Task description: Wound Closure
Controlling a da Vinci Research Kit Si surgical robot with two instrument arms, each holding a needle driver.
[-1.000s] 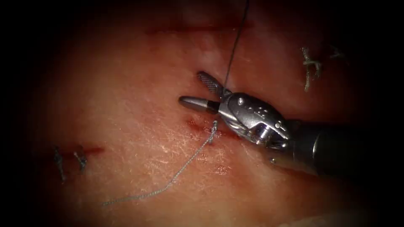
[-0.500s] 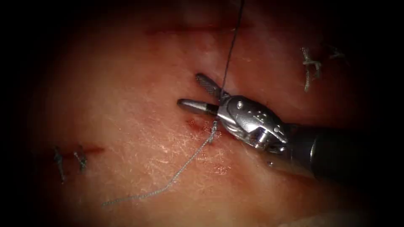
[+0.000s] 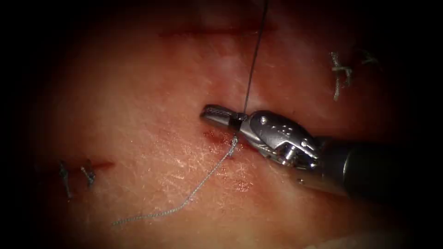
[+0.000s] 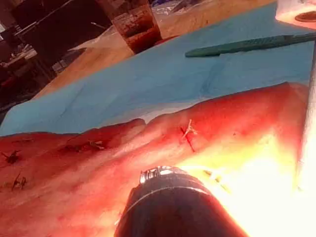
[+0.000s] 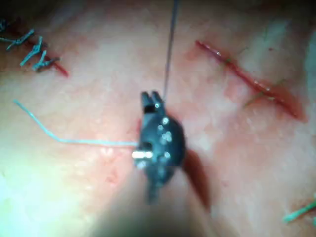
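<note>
In the endoscope view my right tool (image 3: 208, 112) comes in from the right and lies just above the short cut (image 3: 217, 136) in the tissue (image 3: 152, 115). Its jaws are shut on the dark thread (image 3: 253, 60) near their hinge. From there the thread runs taut, straight up out of the picture. A knot (image 3: 235, 139) sits on the cut below the jaws. Its pale tail (image 3: 194, 193) trails down and left over the tissue. The right wrist view has the same shut jaws (image 5: 150, 98) on the thread (image 5: 169, 49). My left tool's dark shaft (image 4: 173, 207) hides its own jaws.
Cut thread ends stand at a stitched cut far left (image 3: 76, 173) and at a knot upper right (image 3: 341, 71). A long red cut (image 3: 217, 31) crosses the top. A blue drape (image 4: 163, 74), a cup of red fluid (image 4: 140, 27) and a green instrument (image 4: 247, 45) lie beyond the tissue.
My right tool's jaws stood wide open around the taut thread and have now shut on it. The tool itself has barely shifted. Knot and tail lie as before.
</note>
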